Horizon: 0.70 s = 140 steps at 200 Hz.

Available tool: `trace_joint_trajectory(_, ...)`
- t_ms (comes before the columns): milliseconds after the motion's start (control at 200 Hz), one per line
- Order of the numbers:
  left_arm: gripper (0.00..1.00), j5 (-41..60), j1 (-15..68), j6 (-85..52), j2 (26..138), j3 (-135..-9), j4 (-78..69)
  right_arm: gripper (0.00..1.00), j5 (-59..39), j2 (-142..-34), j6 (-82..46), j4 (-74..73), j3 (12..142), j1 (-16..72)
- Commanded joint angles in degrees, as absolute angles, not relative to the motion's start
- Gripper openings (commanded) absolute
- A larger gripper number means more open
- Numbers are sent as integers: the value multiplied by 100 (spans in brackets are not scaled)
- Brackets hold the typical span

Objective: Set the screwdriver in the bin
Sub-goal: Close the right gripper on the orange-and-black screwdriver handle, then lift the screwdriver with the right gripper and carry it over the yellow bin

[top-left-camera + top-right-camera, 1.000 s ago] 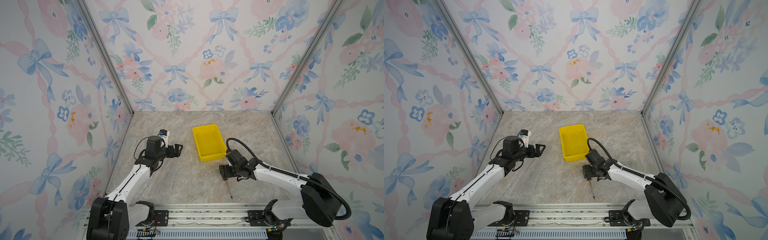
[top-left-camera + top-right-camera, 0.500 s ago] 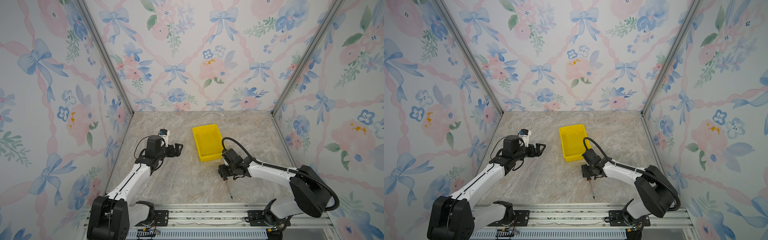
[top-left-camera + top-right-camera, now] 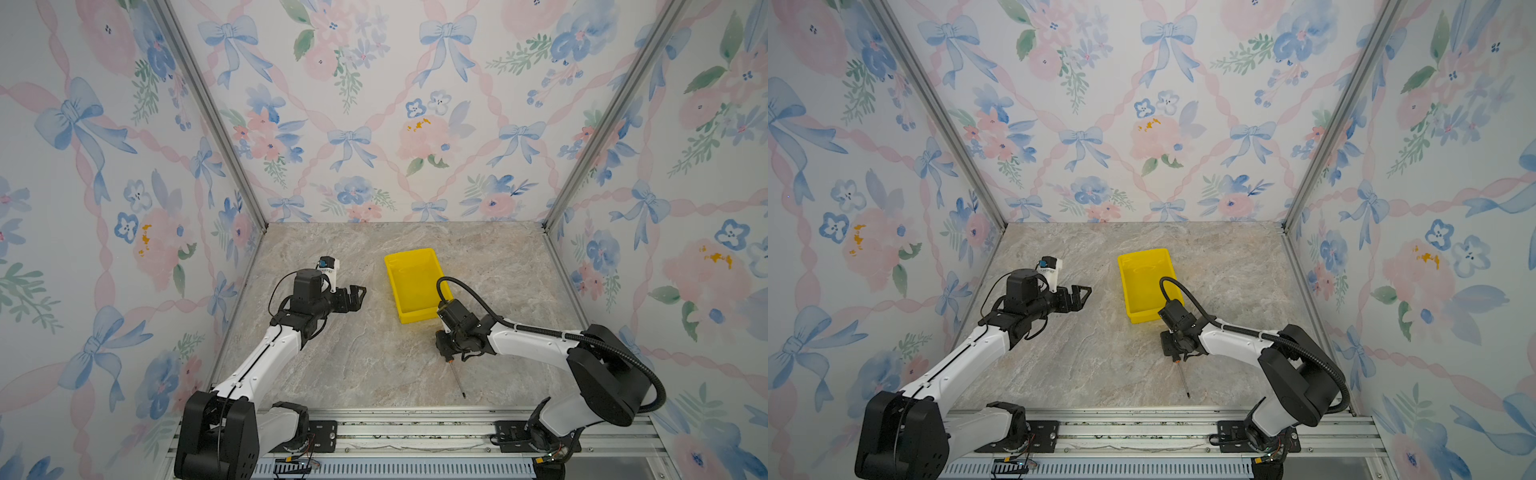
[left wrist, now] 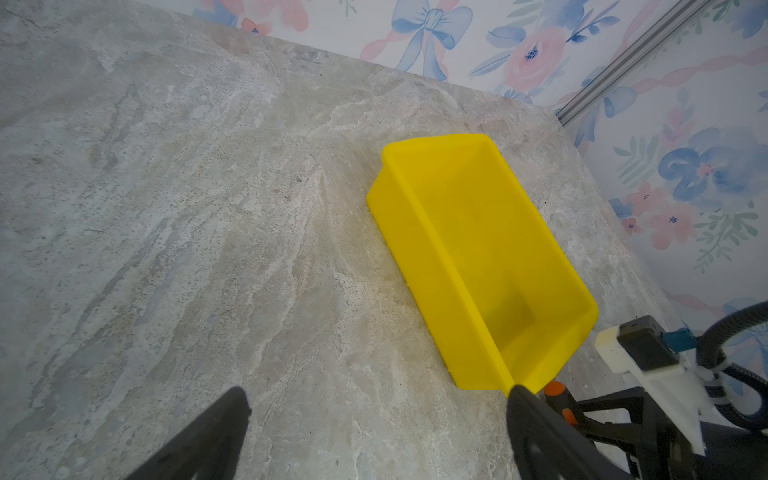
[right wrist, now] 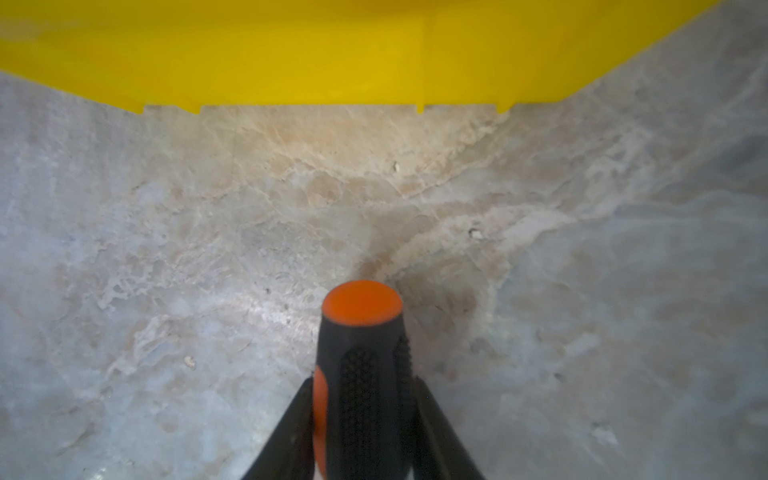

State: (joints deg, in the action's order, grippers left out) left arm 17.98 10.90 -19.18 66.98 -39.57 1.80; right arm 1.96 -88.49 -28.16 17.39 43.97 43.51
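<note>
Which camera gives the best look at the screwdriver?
The right wrist view: the screwdriver handle, black with an orange cap, fills the foreground, pinched in the right gripper. Both top views show only its thin shaft beyond the gripper; the left wrist view shows just orange bits.

One screwdriver (image 3: 457,380), one bin (image 3: 411,282).

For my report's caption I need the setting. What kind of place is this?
Probably a robot test booth, not a home: floral wallpaper panels in aluminium framing, a marble-look tabletop, left arm and right arm on a front rail.
</note>
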Motion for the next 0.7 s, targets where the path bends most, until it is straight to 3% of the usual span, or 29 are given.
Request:
trace_joint_trajectory(0, 98, 1982, 1118, -1866, 6718, -4091, 150, 28, 233, -8948, -2829, 1801, 4378, 4458)
trace_joint_trajectory(300, 97, 2850, 1611, -986, 6440, -4052, 116, 0, 523, -8470, -2717, 2153, 4445, 4791)
trace_joint_trajectory(475, 97, 2666, 2440, -156, 6029, -3709, -66, 0, 689, -7992, -2766, 2419, 4592, 4883)
trace_joint_trajectory(695, 97, 1952, 2906, 17, 5726, -3622, -40, 0, 864, -7625, -2755, 2753, 4933, 4897)
